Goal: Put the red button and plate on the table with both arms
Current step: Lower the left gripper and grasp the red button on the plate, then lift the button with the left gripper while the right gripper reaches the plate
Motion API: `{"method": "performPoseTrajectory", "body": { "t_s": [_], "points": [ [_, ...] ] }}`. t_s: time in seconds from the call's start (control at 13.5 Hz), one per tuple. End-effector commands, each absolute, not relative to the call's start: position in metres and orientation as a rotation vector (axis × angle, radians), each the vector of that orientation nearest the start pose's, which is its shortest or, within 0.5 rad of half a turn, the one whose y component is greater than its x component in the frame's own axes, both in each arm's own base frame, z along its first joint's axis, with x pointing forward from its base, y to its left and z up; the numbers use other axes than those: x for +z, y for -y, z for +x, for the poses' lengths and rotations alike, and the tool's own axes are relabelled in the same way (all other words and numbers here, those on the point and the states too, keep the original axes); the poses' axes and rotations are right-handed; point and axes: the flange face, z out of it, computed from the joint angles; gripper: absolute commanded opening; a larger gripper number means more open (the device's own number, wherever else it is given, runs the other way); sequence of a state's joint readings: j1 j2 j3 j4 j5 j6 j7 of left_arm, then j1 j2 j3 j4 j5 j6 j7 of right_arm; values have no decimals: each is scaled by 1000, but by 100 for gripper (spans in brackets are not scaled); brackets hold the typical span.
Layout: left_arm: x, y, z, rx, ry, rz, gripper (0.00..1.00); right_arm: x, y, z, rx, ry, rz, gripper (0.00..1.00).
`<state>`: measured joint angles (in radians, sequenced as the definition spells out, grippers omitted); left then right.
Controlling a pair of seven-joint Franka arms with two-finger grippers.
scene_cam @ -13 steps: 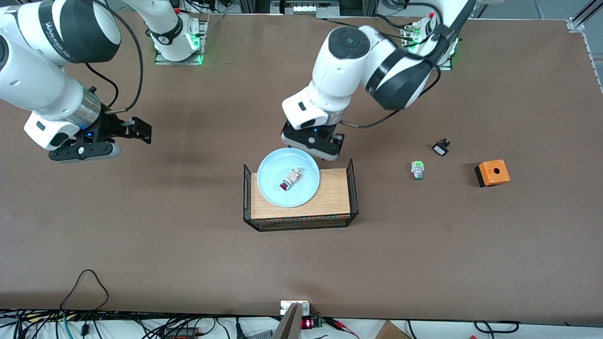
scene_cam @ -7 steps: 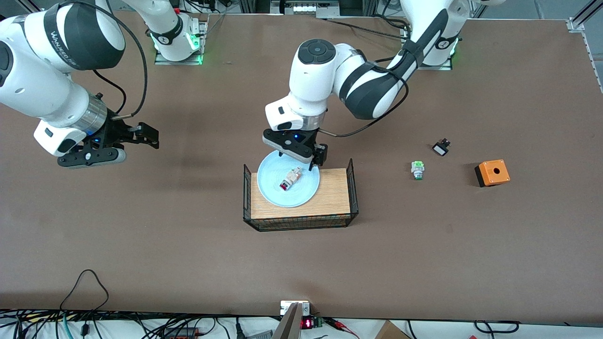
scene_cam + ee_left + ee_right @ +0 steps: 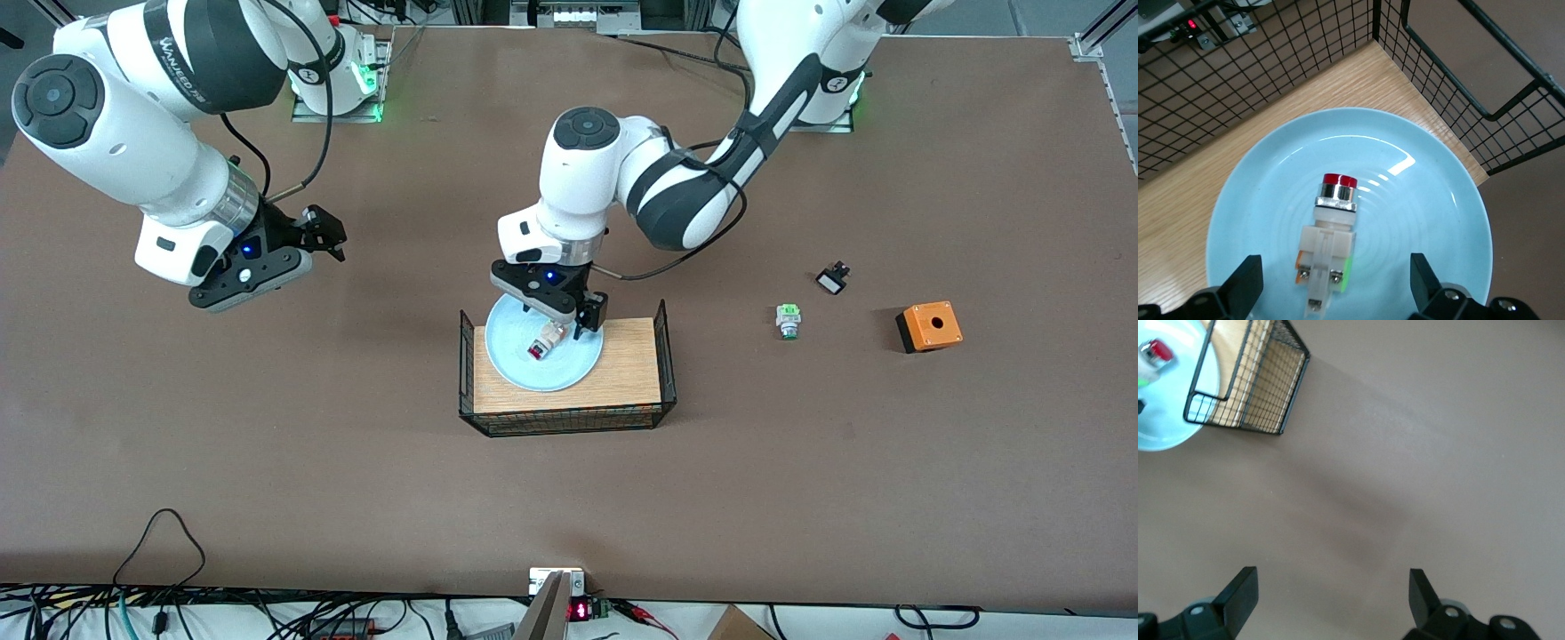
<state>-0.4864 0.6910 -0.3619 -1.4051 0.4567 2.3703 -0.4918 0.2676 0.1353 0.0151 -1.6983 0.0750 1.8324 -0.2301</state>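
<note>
Spread beneath everything: the large flat brown matte table (image 3: 267, 427). Rising from bases along its edge farthest from the front camera: two white robot arms with black joints. At the centre, serving as landmark: a light wooden tray with black wire sides (image 3: 627, 360). Resting on the tray at its right-arm end, overhanging the edge farthest from the front camera: the round, shallow light blue plate (image 3: 511, 356), (image 3: 1418, 200), (image 3: 1158, 430). Lying on its side in the middle of the plate: the small red button (image 3: 544, 342), (image 3: 1331, 233), beige-bodied with a chrome collar, a touch of green and a red cap. Poised low over the plate and tray: the left gripper (image 3: 562, 313), (image 3: 1335, 283), jaws spread wide to either side of the button's body, apart from it, gripping nothing. Hovering over bare table well off the tray's right-arm end: the right gripper (image 3: 311, 233), (image 3: 1331, 593), jaws likewise wide apart, empty. Well away from the tray toward the left arm's end: an orange box with a black side and a round hole on top (image 3: 929, 326); between tray and box, a small green-capped button (image 3: 788, 320); near that, slightly farther from the front camera, a small black-and-white switch (image 3: 833, 280).
</note>
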Motion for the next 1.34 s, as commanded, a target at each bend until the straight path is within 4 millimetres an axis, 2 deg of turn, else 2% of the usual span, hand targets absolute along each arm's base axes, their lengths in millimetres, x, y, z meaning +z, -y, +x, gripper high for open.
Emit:
{"method": "performPoseTrajectory", "body": {
  "t_s": [0.0, 0.07, 0.22, 0.3, 0.45, 0.67, 0.82, 0.89, 0.97, 1.11, 1.19, 1.26],
  "points": [
    [347, 521, 550, -602, -817, -3050, 50, 518, -189, 575, -32, 974, -2892, 100],
    [345, 521, 549, -593, -816, -3049, 38, 519, -196, 573, -38, 1030, -2873, 100],
    [342, 519, 548, -582, -815, -3047, 20, 520, -213, 570, -78, 1153, -2824, 100],
    [344, 517, 550, -584, -805, -3052, 15, 519, -220, 569, -82, 1168, -2818, 100],
    [375, 515, 553, -626, -774, -3071, 14, 522, -232, 567, -122, 1195, -2804, 100],
    [448, 498, 541, -566, -679, -3080, 14, 523, -253, 562, -164, 1239, -2781, 100],
    [477, 455, 553, -478, -561, -3032, 14, 521, -271, 556, -178, 1280, -2760, 100],
    [479, 429, 568, -435, -490, -3020, 14, 519, -283, 551, -186, 1299, -2749, 100],
    [479, 399, 584, -391, -422, -3010, 14, 516, -298, 545, -204, 1328, -2734, 100],
    [474, 341, 618, -328, -269, -3041, 14, 498, -330, 538, -197, 1397, -2703, 100],
    [471, 322, 627, -308, -223, -3037, 14, 489, -347, 533, -208, 1443, -2687, 100],
    [470, 295, 638, -272, -158, -3028, 14, 479, -365, 530, -230, 1485, -2662, 100]
  ]
}}
